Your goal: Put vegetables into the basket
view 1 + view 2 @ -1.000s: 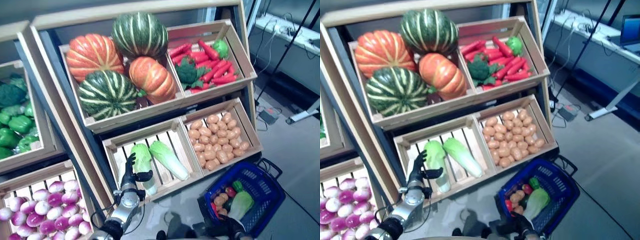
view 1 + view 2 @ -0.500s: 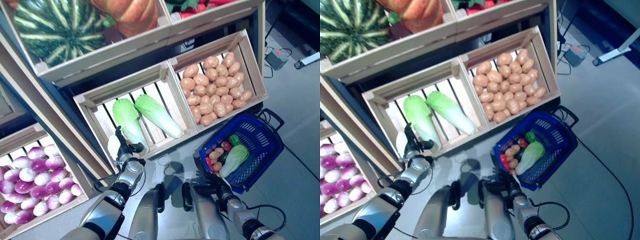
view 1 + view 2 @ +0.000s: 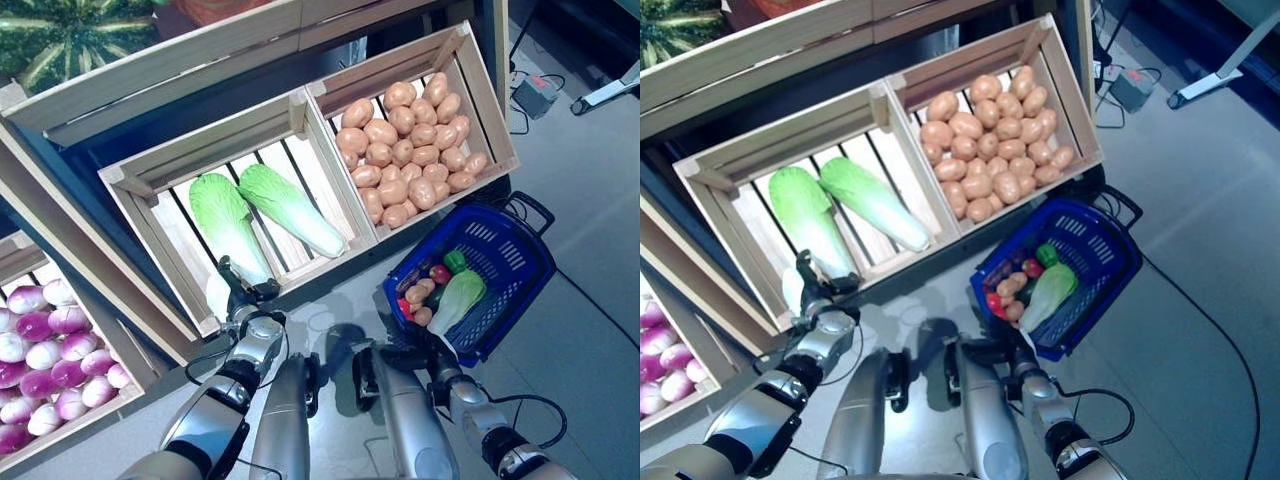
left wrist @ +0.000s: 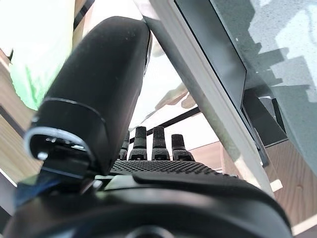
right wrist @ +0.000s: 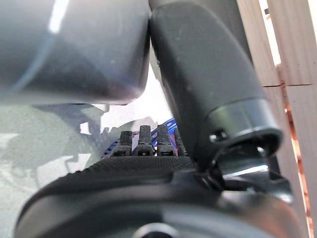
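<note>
Eye views: blue plastic mesh basket [image 3: 520,262] on the floor holds one pale green napa cabbage [image 3: 457,299] plus small vegetables, while two long green napa cabbages [image 3: 262,212] remain in the slatted wooden crate [image 3: 130,182], so partly done. Left wrist view: left hand [image 3: 240,285] fingers straight, empty, at the crate's front edge. Right wrist view: right hand [image 3: 418,352] relaxed, empty, just beside the basket

Upper left: striped squash [image 3: 60,40] cut by the frame edge. Lower left: purple-and-white bulbs [image 3: 40,345] partly out of frame. Basket [image 3: 520,262] contents beside the cabbage include potatoes and a green pepper.
</note>
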Controlling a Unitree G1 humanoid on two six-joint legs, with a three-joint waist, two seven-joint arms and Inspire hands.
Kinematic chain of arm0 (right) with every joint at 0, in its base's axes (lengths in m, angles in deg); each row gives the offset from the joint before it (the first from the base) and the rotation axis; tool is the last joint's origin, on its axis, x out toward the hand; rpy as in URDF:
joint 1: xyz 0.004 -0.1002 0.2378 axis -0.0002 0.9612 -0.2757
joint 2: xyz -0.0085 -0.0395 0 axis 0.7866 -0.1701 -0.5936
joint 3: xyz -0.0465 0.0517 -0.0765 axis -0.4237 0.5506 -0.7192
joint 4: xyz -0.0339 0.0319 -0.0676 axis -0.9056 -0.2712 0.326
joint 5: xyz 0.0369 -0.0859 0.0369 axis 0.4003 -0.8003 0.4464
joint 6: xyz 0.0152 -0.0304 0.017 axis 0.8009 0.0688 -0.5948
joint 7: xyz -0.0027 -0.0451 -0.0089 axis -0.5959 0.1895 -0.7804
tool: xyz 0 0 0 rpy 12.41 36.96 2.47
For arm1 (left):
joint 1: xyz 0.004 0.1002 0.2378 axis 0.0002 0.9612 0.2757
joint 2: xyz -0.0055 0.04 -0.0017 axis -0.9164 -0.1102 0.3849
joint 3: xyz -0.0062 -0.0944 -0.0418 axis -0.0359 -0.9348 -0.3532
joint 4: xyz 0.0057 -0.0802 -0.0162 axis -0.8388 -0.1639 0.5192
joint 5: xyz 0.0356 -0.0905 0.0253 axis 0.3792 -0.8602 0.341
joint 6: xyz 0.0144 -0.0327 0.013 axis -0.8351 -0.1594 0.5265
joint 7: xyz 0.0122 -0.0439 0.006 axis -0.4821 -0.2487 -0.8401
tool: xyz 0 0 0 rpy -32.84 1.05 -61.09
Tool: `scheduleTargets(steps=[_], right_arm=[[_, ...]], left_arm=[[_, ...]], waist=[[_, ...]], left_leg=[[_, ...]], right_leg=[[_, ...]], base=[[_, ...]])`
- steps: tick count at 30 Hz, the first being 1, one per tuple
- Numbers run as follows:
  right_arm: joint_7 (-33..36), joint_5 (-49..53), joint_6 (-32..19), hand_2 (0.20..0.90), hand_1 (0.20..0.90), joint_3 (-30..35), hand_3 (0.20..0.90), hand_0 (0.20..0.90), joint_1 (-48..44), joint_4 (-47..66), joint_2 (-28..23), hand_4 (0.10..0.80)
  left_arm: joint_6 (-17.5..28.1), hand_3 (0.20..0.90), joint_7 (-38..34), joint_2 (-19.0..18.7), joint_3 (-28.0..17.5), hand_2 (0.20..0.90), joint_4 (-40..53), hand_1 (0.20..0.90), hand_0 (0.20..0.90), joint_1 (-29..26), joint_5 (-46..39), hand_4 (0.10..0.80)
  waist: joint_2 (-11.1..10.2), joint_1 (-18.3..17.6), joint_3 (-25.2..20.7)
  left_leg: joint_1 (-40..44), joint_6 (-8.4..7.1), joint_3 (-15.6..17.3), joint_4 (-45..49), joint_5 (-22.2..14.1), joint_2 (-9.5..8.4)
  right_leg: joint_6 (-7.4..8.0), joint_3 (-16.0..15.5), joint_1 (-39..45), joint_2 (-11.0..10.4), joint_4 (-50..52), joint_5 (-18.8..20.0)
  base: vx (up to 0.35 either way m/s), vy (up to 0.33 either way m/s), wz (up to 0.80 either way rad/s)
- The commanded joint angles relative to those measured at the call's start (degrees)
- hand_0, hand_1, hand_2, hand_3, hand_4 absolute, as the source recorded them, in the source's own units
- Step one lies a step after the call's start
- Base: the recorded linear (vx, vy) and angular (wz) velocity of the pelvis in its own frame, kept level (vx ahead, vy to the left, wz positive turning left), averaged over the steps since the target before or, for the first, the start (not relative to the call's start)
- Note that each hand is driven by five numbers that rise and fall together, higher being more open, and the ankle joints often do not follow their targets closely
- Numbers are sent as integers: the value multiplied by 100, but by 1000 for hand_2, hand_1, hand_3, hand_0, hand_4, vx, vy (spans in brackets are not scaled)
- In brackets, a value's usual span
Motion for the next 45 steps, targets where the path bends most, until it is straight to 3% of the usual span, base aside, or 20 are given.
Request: scheduleTargets(steps=[1, 15, 25, 40, 41, 42, 43, 44, 45], right_arm=[[159, -356, 148, 900, 900, -195, 900, 900, 929, -218, -571, 800], [133, -444, 207, 900, 900, -82, 900, 900, 1213, 3, -745, 800], [259, -197, 136, 900, 900, -228, 900, 900, 992, 238, -887, 800], [507, 216, 187, 900, 900, -278, 900, 900, 476, 458, -1074, 800], [490, 237, 169, 900, 900, -266, 900, 900, 450, 436, -1098, 800], [486, 236, 155, 900, 900, -256, 900, 900, 439, 421, -1099, 800], [484, 239, 142, 900, 900, -248, 900, 900, 423, 411, -1104, 800], [480, 252, 144, 900, 900, -245, 900, 900, 397, 414, -1115, 800], [467, 259, 147, 900, 900, -237, 900, 900, 371, 422, -1129, 800]], left_arm=[[355, 900, -177, -65, -59, 900, 380, 900, 900, -220, -34, 800], [33, 900, 39, -552, -542, 900, 238, 900, 900, -726, -1061, 800], [-431, 900, 176, -1074, -581, 900, -582, 900, 900, -1723, -1592, 800], [-276, 900, 802, -1695, -437, 900, -1145, 900, 900, -2939, -2933, 800], [-304, 735, 783, -1727, -451, 735, -1163, 735, 735, -2969, -2938, 690], [-311, 674, 791, -1738, -448, 674, -1167, 674, 674, -2973, -2950, 649], [-322, 524, 805, -1751, -443, 524, -1175, 524, 524, -2984, -2974, 549], [-332, 300, 871, -1772, -434, 300, -1196, 300, 300, -3012, -3009, 400], [-357, 300, 1007, -1793, -432, 300, -1229, 300, 300, -3043, -3090, 400]], waist=[[88, -38, -149], [10, -252, 55], [-35, -410, 236], [-11, -574, 425], [-10, -579, 437], [-8, -582, 445], [-7, -584, 453], [-8, -585, 458], [-11, -588, 460]], left_leg=[[132, 762, 725, -167, 37, -208], [-1, 826, 883, 227, -60, -61], [-383, 836, 978, 363, -107, 74], [-1184, 766, 1061, 439, -155, 246], [-1191, 759, 1065, 433, -158, 249], [-1199, 751, 1062, 441, -158, 247], [-1206, 745, 1060, 448, -161, 246], [-1212, 741, 1058, 450, -168, 246], [-1203, 731, 1057, 435, -170, 244]], right_leg=[[-146, -42, 242, 240, -513, 574], [-167, -9, 38, 302, -223, 568], [-190, 60, -417, 432, -153, 583], [-242, 114, -1258, 566, -36, 578], [-250, 114, -1274, 566, -30, 574], [-250, 117, -1282, 568, -19, 570], [-252, 121, -1292, 570, -6, 567], [-255, 125, -1303, 570, 5, 559], [-255, 127, -1301, 572, 0, 553]], base=[[0, 0, 0], [58, 6, -3], [17, 2, -3], [-32, 4, 0], [-26, 16, -10], [0, 0, 0], [-15, 8, 24], [-18, 4, 34], [-20, -1, 27]])
